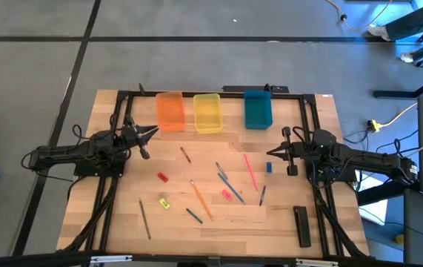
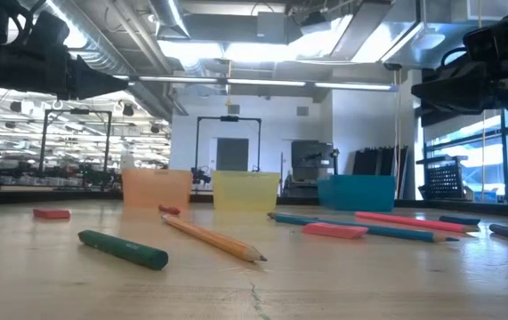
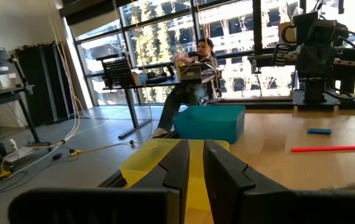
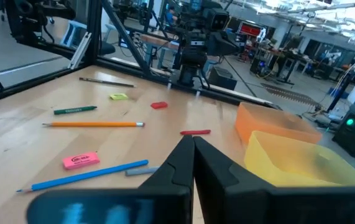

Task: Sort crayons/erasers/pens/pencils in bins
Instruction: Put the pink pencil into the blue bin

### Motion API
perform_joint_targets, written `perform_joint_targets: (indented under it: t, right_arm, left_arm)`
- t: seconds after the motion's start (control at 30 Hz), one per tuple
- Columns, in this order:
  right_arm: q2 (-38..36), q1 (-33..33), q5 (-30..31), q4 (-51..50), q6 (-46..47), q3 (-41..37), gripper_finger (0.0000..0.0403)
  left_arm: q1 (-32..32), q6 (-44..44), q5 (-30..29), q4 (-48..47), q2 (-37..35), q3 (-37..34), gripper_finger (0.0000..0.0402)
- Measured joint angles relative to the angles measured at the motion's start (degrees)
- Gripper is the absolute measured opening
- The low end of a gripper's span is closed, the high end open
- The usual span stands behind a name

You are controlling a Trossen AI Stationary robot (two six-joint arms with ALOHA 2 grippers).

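Three bins stand in a row at the table's far edge: orange (image 1: 170,111), yellow (image 1: 208,113) and teal (image 1: 258,109). On the wood in front of them lie an orange pencil (image 1: 200,199), a pink-red pencil (image 1: 250,172) and a blue pencil (image 1: 230,185). Crayons lie there too: reddish-brown (image 1: 185,154), dark green (image 1: 194,216) and grey (image 1: 144,219). There are red (image 1: 162,177), yellow (image 1: 164,203), pink (image 1: 227,195) and blue (image 1: 269,167) erasers. My left gripper (image 1: 154,133) hovers near the orange bin, open by a narrow gap and empty. My right gripper (image 1: 270,153) hovers near the blue eraser, shut and empty.
A long black flat bar (image 1: 301,225) lies at the near right. A black frame (image 1: 211,93) runs around the table's far and side edges. A person (image 3: 193,68) sits beyond the table's right side. Bare wood lies along the near edge.
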Motion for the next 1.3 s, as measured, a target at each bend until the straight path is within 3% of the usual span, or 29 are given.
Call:
perform_joint_targets:
  t: [0.9,1.3]
  right_arm:
    - [0.0,-0.01,-0.21,3.97,1.35,0.0,0.0012]
    - [0.02,-0.01,-11.8,3.66,1.17,0.0,0.0012]
  left_arm:
    - [0.0,-0.04,0.02,-0.02,0.0,0.01,0.0041]
    - [0.01,-0.02,0.0,-0.02,0.0,0.01,0.0041]
